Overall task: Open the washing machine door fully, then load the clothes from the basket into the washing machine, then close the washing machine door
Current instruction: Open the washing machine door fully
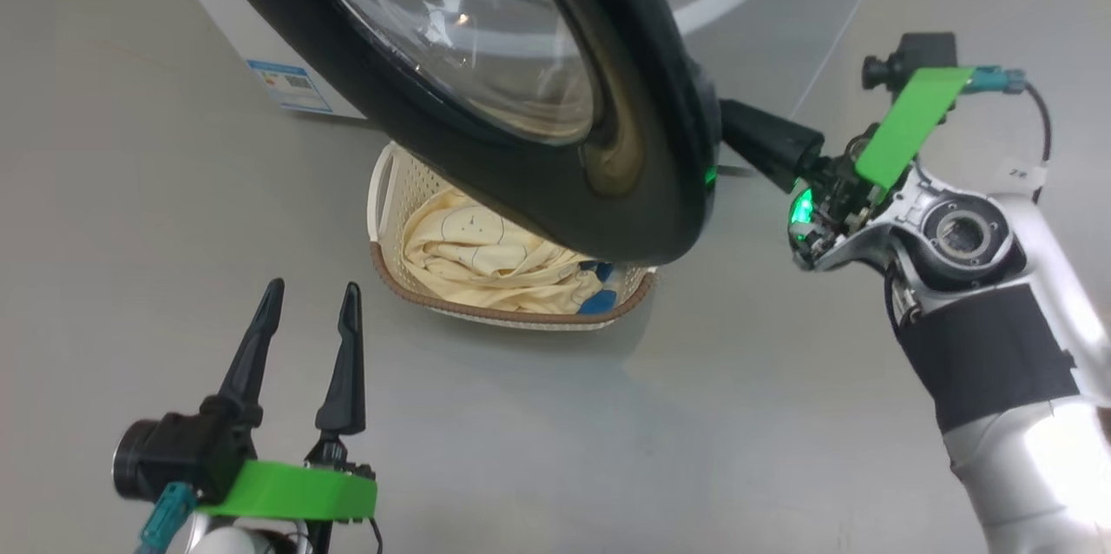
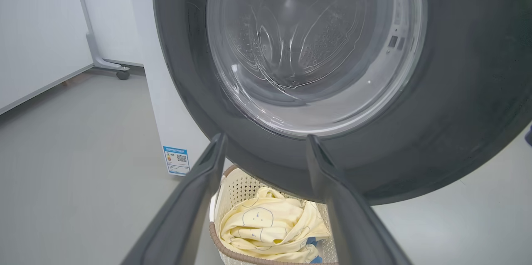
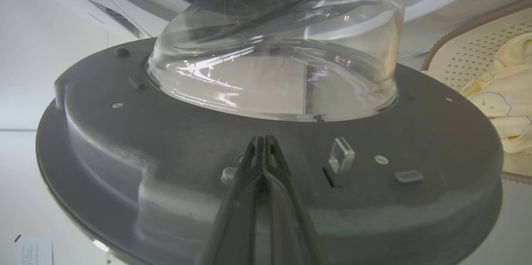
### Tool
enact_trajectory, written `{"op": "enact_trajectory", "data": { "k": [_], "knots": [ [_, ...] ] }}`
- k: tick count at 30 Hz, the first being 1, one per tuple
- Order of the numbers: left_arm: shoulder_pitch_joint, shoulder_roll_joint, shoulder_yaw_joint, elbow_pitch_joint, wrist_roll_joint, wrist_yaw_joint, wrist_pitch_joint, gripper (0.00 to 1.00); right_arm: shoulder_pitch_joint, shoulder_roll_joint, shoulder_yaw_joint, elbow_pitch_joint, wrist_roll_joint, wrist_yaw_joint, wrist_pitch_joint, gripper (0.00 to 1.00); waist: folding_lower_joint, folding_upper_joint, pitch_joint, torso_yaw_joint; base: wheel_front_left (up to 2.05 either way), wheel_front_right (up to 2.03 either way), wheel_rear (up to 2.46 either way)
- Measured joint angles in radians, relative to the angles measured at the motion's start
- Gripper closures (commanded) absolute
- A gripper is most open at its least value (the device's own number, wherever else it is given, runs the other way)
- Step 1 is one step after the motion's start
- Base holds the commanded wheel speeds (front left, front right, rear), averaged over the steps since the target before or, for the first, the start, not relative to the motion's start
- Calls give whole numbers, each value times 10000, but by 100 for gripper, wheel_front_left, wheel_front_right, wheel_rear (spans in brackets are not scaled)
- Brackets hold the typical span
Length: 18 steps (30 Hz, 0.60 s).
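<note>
Black-rimmed door [image 1: 660,154] sits just ahead of my shut, empty right gripper [image 3: 262,138]; left gripper [image 1: 312,286] gapes empty, basket [image 1: 503,313] beyond.

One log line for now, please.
washing machine door: part open | right pincer: shut, tips at door's inner face | left pincer: open, empty | clothes: in basket

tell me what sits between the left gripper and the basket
Only bare floor lies between the left gripper and the basket, in the head view.
</note>
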Motion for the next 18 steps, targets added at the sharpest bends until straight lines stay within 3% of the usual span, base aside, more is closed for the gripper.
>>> {"op": "enact_trajectory", "data": {
  "k": [9,18],
  "knots": [
    [368,2,-65,146,-8,2,0,0,1005,13,1918,-809,290,-38,-462,100,0,0,-707,-4,0,0,0],
    [498,-8,-167,196,-169,2,0,0,1156,56,4031,-1198,734,-40,-1611,100,0,0,-1151,308,0,0,0]
  ]
}}
